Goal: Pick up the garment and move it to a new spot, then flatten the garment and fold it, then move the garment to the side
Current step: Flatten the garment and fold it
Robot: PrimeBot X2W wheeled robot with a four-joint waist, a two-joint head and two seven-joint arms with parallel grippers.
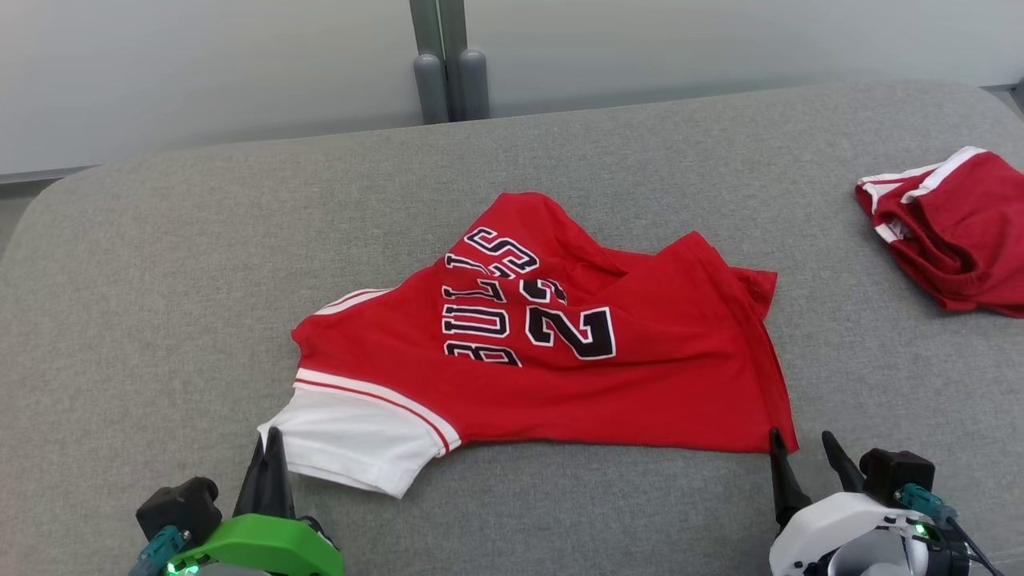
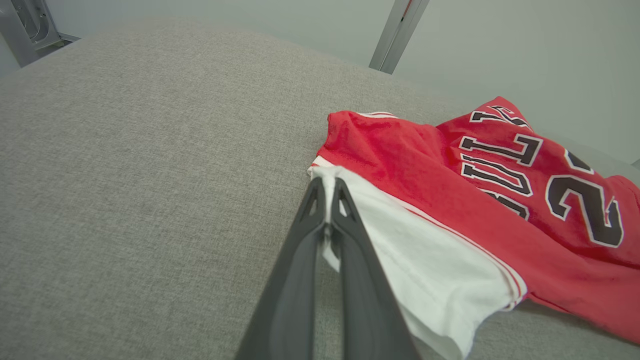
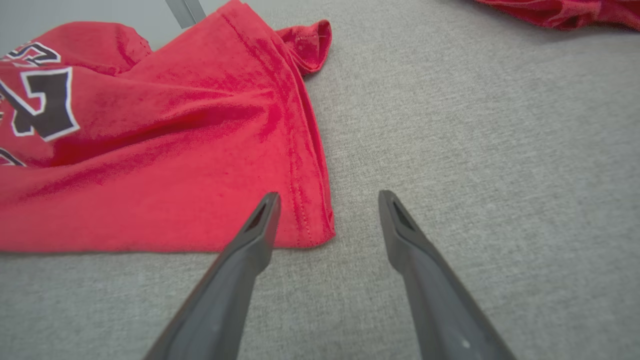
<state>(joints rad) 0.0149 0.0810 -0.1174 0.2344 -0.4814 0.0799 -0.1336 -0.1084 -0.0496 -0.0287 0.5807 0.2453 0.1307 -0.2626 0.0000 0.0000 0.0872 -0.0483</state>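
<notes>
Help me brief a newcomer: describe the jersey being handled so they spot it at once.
On the grey padded surface, look to the middle. The jersey lies there crumpled, red with one white sleeve. Unlike the red garment at the right edge, it carries black lettering and numerals.

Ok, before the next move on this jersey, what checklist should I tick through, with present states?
1. Left gripper shut on the white sleeve: ok.
2. Right gripper gripping the hem corner: not ok, jaws open, corner seen between them.
3. Jersey lying flat: not ok, far side bunched.
4. Second red garment apart from the jersey: ok.
5. Left grip holds both sleeve layers: cannot tell.
</notes>
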